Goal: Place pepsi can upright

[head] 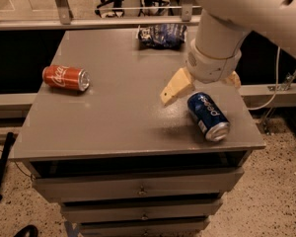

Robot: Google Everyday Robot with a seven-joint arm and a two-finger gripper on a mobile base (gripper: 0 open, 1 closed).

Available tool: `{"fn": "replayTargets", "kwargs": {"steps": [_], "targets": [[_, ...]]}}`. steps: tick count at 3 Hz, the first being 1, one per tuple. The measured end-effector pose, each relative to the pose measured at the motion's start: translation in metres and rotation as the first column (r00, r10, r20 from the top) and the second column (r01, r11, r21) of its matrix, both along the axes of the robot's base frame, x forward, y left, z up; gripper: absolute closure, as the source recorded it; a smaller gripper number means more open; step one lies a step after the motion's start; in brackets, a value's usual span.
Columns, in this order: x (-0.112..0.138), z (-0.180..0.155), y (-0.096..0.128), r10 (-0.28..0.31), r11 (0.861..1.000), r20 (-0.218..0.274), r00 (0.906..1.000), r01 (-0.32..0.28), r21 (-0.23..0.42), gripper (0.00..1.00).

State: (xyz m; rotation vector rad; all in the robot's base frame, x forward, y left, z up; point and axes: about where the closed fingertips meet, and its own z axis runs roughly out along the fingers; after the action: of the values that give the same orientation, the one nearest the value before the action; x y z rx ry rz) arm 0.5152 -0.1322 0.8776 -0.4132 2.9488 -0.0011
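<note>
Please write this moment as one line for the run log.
gripper: open, just above pepsi can, not holding | pepsi can: on its side, near front corner of table | upright: not yet

My tool hangs just above the pepsi can, its 2 fingers spread: matt cream plastic under a smooth white shell. The pepsi can is glossy blue metal with a bright silver end. The red can shines likewise. The bench looks matt grey, faintly sheened. The snack bag is crinkled, shiny foil.
</note>
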Motion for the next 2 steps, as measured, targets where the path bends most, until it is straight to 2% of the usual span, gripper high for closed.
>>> {"fn": "replayTargets", "kwargs": {"steps": [1,2], "targets": [[-0.006,-0.016,0.009,-0.054,0.998,-0.006,0.9985,0.054,-0.032,0.00],[-0.012,-0.029,0.007,-0.063,0.997,0.020,0.9978,0.064,-0.053,0.00]]}}
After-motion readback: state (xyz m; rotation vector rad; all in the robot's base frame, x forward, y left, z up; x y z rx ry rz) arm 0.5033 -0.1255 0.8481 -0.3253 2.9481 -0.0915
